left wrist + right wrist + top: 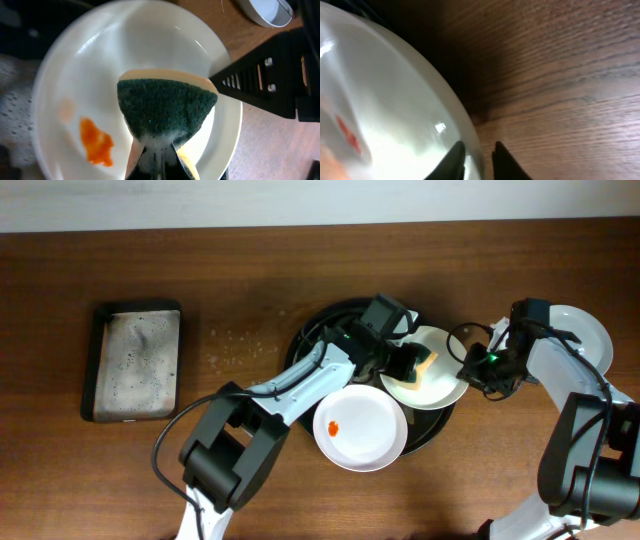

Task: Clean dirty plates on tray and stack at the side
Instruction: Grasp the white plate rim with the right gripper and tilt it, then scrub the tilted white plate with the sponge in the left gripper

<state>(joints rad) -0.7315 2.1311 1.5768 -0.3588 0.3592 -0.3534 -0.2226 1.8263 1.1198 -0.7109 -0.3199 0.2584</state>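
Left gripper (160, 162) is clamped on the sponge (167, 107), which sits on the plate (440, 385) at the tray's (300, 340) right edge. Right gripper (475, 160) pinches that plate's rim. My worry: if I scrub hard, the rim slips out and bumps the second plate (365, 435), which overhangs the tray's near rim. The table (250, 270) has room behind and to the left, but the third plate (585, 330) crowds the right.

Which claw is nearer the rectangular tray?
Left. The left claw, holding the sponge, is right of the rectangular tray; the right claw is farther right, at the rim of a plate.
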